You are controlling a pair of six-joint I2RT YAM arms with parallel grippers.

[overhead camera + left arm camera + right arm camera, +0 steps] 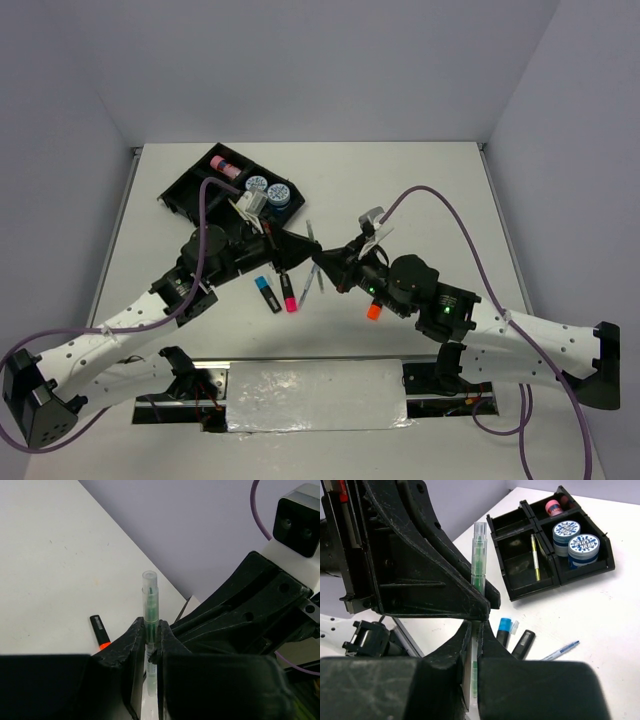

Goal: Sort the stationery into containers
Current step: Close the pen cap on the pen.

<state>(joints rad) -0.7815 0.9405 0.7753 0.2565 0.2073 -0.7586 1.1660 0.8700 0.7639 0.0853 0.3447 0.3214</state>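
Note:
A clear green pen [150, 600] is held upright between both grippers, which meet tip to tip over the middle of the table. My left gripper [298, 255] is shut on it [152, 630]. My right gripper [322, 263] is shut on the same pen [479, 555], gripping lower down [473, 630]. The black four-compartment tray [185, 192] lies at the far left and holds two blue tubs [566, 530] [583, 544], a pink-capped tube [551, 507] and a thin pen [535, 557].
On the table lie a blue highlighter [265, 292], a pink highlighter [289, 293], an orange highlighter [373, 310] and a thin blue pen [560, 651]. The far end of the held green pen [312, 233] shows just beyond the grippers.

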